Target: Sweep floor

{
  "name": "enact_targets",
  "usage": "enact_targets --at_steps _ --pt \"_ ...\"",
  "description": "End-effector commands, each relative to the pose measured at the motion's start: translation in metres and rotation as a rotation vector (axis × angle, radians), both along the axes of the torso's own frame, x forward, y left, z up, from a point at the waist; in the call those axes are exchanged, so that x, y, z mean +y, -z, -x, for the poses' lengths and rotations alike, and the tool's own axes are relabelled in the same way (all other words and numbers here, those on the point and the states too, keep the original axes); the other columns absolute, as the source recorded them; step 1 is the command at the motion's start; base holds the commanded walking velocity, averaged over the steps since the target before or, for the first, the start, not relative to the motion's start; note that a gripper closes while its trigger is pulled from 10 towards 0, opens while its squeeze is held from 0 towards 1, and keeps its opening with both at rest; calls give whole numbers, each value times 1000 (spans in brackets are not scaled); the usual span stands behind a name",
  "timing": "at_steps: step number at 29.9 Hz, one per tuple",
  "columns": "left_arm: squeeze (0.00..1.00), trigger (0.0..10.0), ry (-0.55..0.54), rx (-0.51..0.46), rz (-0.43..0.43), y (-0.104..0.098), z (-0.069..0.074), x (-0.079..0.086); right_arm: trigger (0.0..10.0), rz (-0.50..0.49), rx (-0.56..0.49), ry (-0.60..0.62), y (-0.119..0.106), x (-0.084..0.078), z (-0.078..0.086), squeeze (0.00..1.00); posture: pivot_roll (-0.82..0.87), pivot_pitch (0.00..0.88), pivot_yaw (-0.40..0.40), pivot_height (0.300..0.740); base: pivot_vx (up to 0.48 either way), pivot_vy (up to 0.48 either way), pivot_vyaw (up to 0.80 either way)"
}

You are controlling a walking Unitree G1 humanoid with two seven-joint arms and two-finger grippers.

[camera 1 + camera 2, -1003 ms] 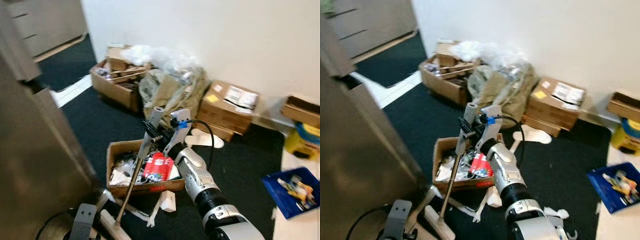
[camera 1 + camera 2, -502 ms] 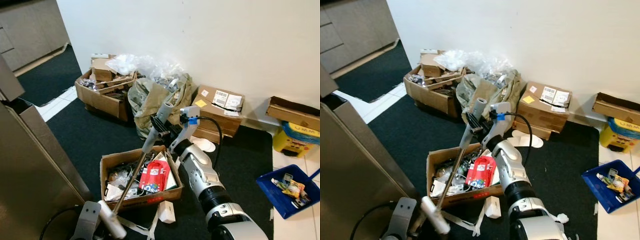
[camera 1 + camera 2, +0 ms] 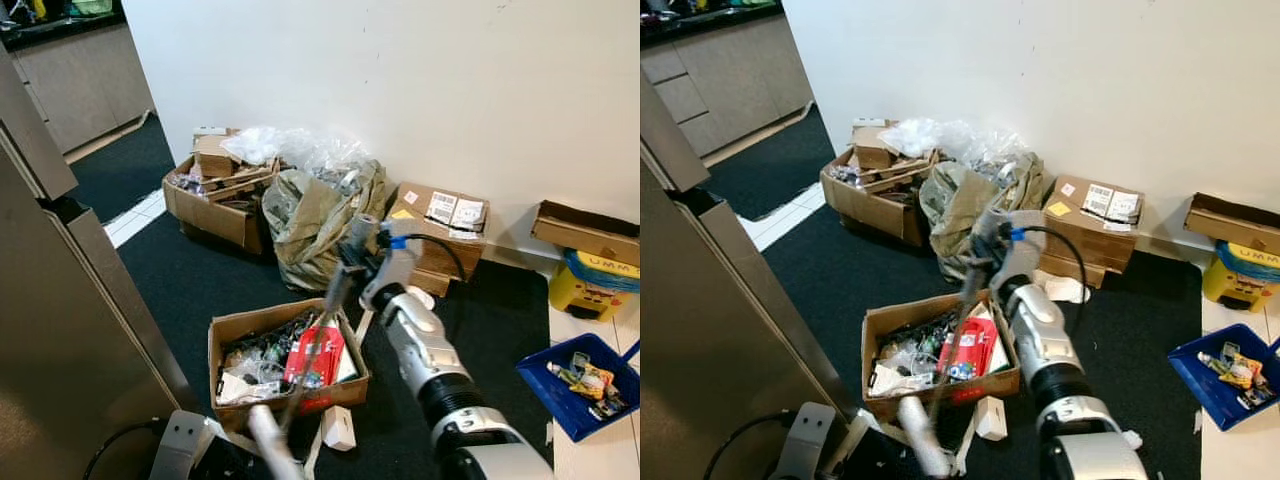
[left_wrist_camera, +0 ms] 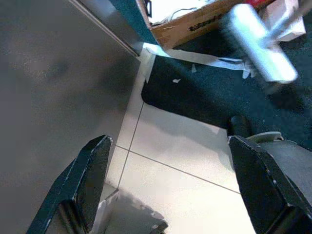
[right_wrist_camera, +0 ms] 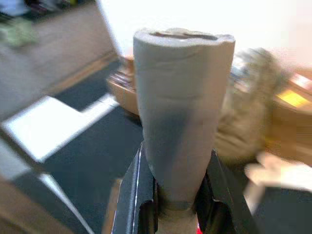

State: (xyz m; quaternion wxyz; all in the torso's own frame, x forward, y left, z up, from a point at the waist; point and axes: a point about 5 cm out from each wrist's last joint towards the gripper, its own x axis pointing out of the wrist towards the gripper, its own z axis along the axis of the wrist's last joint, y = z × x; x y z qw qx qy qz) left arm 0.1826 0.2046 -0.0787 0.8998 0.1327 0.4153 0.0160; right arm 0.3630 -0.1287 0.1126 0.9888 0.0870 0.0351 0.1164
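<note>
Right hand (image 5: 178, 204) gripping broom handle (image 5: 179, 112)

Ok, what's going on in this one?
The robot is sweeping a cluttered corner. Its right gripper is shut on the grey grip of a broom, whose head is blurred low down in front of an open cardboard box of junk on the dark carpet. The left gripper hangs open and idle over pale floor tiles by a grey cabinet. Paper scraps lie on the carpet near the broom head.
</note>
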Motion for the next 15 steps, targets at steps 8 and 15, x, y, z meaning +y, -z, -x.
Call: enact_targets --at_steps 8,15 --pt "0 10000 12 31 -8 4 7 -1 10000 -66 123 143 19 -12 6 0 -29 57 15 740 0 0 0" --pt "0 10000 12 41 -9 5 10 0 10000 -135 101 232 21 -21 6 0 -29 61 20 740 0 0 0"
